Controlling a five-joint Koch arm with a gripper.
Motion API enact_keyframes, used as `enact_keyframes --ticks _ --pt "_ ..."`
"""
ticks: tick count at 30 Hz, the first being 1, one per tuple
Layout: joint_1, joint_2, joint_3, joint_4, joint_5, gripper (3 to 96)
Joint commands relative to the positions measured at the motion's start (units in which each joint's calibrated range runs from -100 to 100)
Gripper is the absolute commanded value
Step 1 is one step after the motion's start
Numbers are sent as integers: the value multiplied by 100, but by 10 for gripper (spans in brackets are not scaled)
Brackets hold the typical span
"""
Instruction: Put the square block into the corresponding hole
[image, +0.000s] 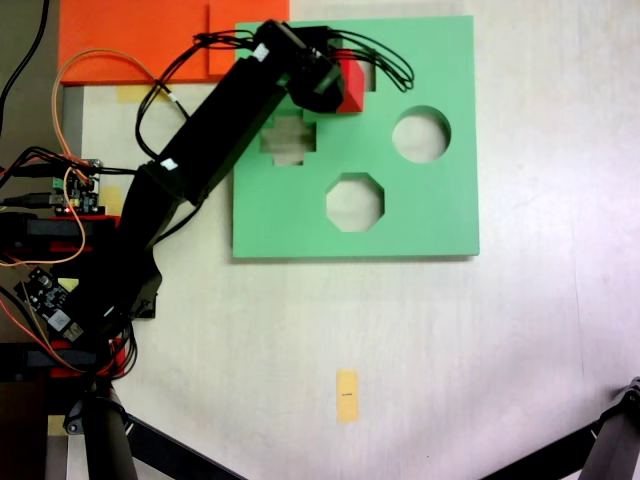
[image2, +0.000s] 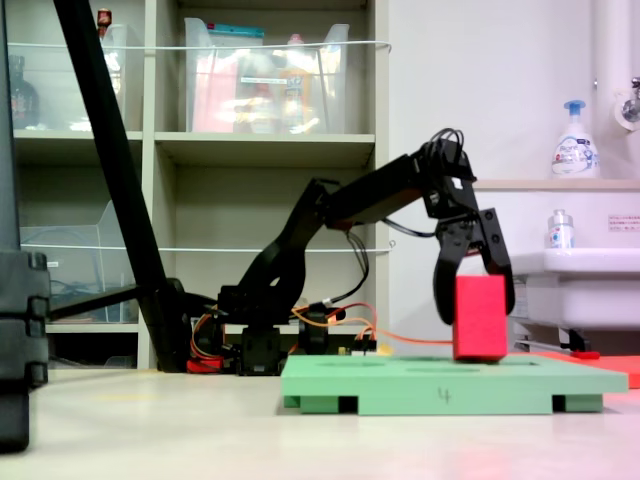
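Observation:
The square block (image: 353, 90) is a bright red foam cube, held over the upper middle part of the green foam board (image: 430, 215) in the first exterior view. My gripper (image: 338, 85) is shut on it. In the second exterior view my gripper (image2: 477, 319) points down with one finger on each side of the block (image2: 480, 325). The block's bottom sits about level with the top of the board (image2: 400, 375). The corresponding hole (image: 369, 75) lies mostly under the block and gripper, with only a pale sliver showing on the block's right in the first exterior view.
The board also has a cross-shaped cut-out (image: 290, 140), a round one (image: 420, 135) and an octagonal one (image: 354, 201). Flat orange foam sheets (image: 150, 40) lie beyond its left corner. Circuit boards and wires (image: 75, 190) crowd the arm's base. A yellow tape strip (image: 347, 396) marks the table.

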Motion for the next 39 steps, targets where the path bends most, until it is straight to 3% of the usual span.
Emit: enact_keyframes --ticks 1,39 --pt "29 12 390 697 -83 359" --pt "112 1241 390 1313 -54 392"
